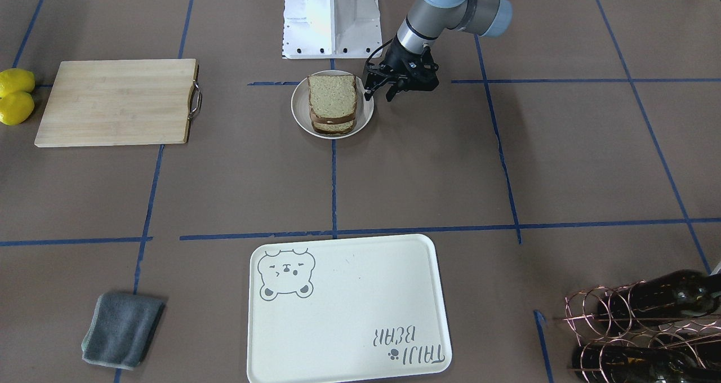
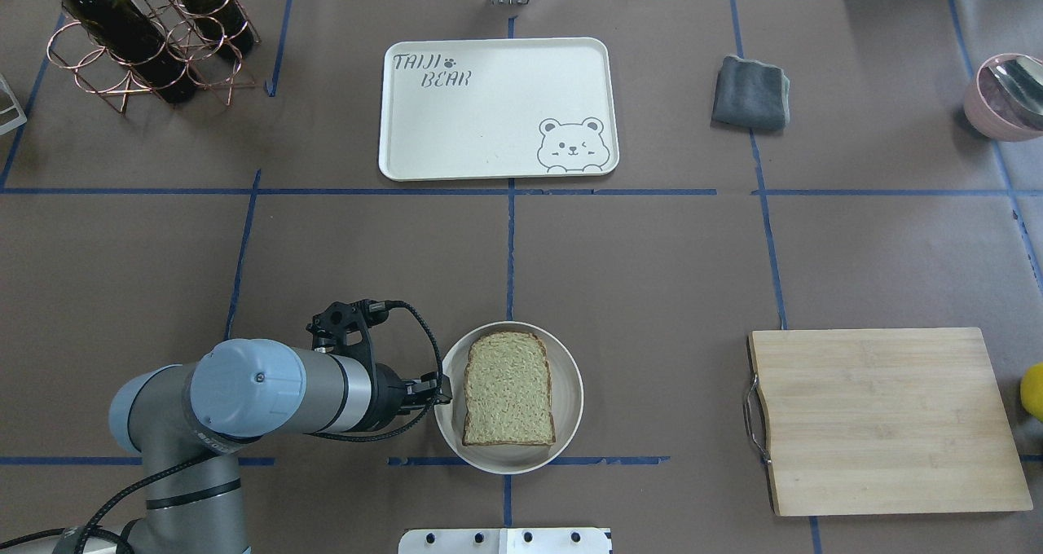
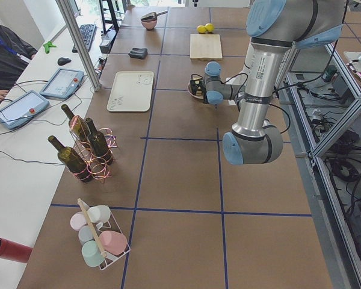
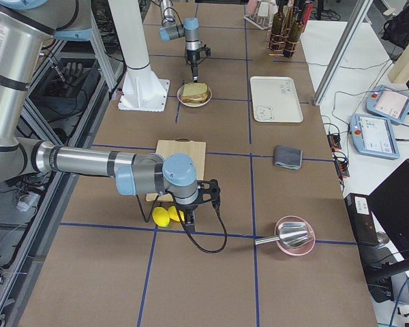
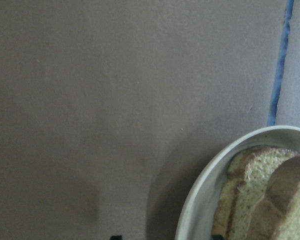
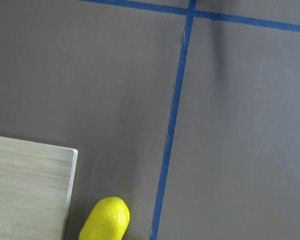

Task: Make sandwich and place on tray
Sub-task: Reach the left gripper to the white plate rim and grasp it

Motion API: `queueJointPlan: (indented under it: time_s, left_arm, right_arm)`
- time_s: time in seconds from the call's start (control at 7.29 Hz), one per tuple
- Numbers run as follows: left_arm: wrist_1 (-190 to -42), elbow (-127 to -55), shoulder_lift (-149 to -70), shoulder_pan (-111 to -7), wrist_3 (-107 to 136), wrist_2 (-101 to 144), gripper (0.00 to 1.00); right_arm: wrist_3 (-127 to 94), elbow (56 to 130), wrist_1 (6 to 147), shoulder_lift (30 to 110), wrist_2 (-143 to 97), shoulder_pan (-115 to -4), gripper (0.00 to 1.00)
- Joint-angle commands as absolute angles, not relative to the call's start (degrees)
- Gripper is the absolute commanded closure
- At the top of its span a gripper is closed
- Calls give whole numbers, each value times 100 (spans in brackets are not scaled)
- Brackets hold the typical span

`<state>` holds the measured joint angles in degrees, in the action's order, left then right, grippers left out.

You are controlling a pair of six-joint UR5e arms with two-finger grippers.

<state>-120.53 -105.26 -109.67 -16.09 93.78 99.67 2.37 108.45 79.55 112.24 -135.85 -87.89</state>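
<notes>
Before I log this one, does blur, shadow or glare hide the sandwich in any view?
Overhead: sharp, evenly lit, sandwich clear. Front-facing: crisp, no glare on the bowl. Left wrist: soft close-up, bowl and sandwich cropped at the frame's corner, dim shadow beside the bowl. Side views: sandwich too small for detail.

The sandwich (image 2: 508,387) sits in the bowl (image 2: 505,455) at the table's near middle. The left gripper (image 1: 379,96) is just beside the bowl's left rim, perhaps touching it. The tray (image 2: 489,122) lies well beyond them, at the far middle. The cutting board (image 2: 884,419) lies right of the bowl, with two lemons (image 1: 16,107) past it. The cloth (image 2: 751,92) lies right of the tray and the bottle rack (image 2: 138,41) to its left.
</notes>
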Motion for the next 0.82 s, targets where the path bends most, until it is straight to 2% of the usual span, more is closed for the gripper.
queueJointPlan:
  time_s: [0.0,0.41,0.55,0.69]
  left_arm:
    - [-12050,-10485,-11039,-1591,9369,9975,55]
    - [-12067,-10301,-11135,-1582,9334,9967,56]
    - [-12067,-10283,-11188,-1582,9325,9975,59]
    - [-12067,-10275,-11188,-1582,9325,9976,67]
  right_arm:
    - [237,10846,7954,11224,-13597,-8789,0]
    - [237,10846,7954,11224,-13614,-8789,0]
    - [237,10846,7954,11224,-13614,-8789,0]
    - [237,10846,7954,11224,-13614,-8789,0]
